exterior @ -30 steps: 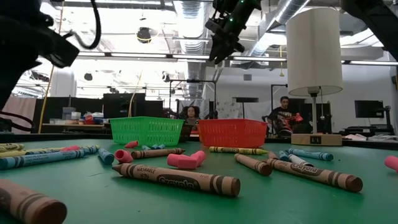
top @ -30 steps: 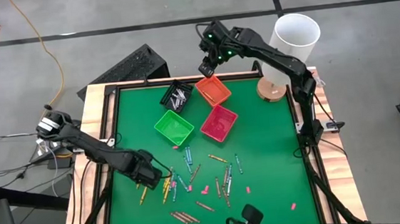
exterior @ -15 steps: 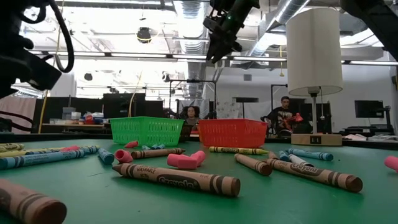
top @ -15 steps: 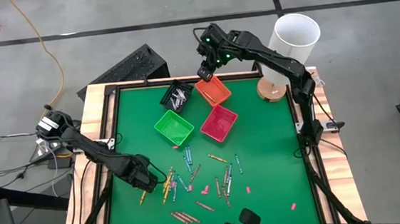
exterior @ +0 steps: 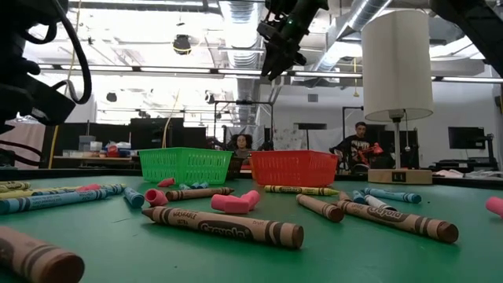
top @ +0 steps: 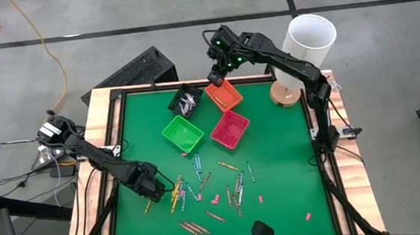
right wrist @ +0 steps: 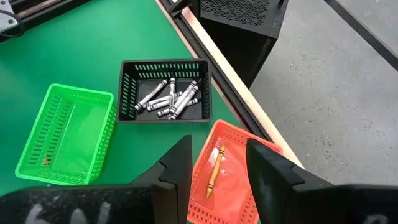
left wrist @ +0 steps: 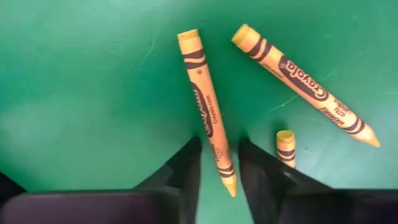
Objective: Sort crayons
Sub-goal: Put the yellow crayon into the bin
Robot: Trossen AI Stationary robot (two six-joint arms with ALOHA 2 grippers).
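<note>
Low over the mat, left hand (left wrist: pixel 217 163) straddles a yellow crayon (left wrist: pixel 206 116) — fingers parted.

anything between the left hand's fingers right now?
Yes: a yellow crayon, its tip end lying between the left hand fingers on the green mat, per the left wrist view.

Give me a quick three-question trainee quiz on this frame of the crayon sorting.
1. True or false: the black bin holds grey crayons.
2. The right gripper is nearest which bin? A green, B orange bin, C red.
3. What colour is the crayon at the left gripper?
Key: 1 true; 2 B; 3 yellow.
</note>
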